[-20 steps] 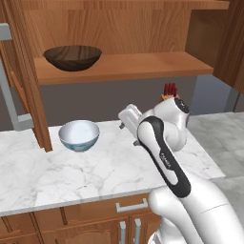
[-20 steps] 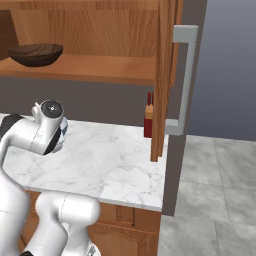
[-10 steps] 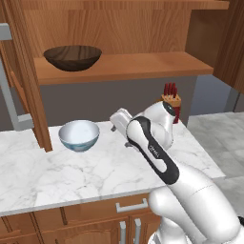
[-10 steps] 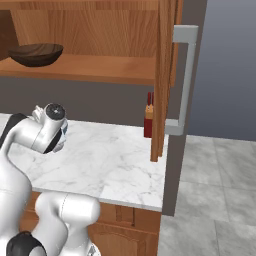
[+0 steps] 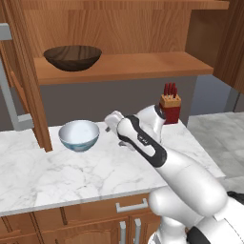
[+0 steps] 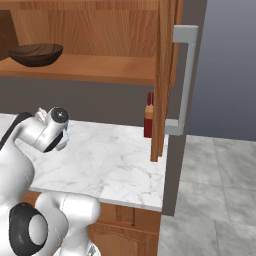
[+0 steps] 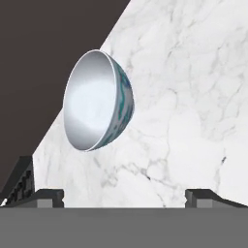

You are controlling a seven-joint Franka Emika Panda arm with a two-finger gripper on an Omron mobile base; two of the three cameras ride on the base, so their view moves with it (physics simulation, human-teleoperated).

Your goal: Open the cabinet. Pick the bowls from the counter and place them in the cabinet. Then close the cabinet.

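Observation:
The cabinet (image 5: 125, 66) stands open, both doors swung wide, its right door (image 6: 163, 75) edge-on with a grey bar handle. The dark brown wooden bowl (image 5: 73, 57) rests on the cabinet shelf at the left, also seen as the wooden bowl (image 6: 36, 53). The white bowl (image 5: 79, 135) with pale blue outside sits on the marble counter (image 5: 95, 172), apart from the hand. My gripper (image 7: 124, 196) is open and empty, pointing at this white bowl (image 7: 97, 107) from a short way off. In the left base view the gripper (image 5: 113, 120) hovers just right of the bowl.
A red knife block (image 5: 169, 107) stands at the counter's back right, behind my arm; it appears as the knife block (image 6: 148, 120) beside the open right door. The left door (image 5: 24, 71) reaches down close to the white bowl's left side.
My hand has moved left across the counter toward the white bowl, jaws staying wide. The bowls and doors have not moved.

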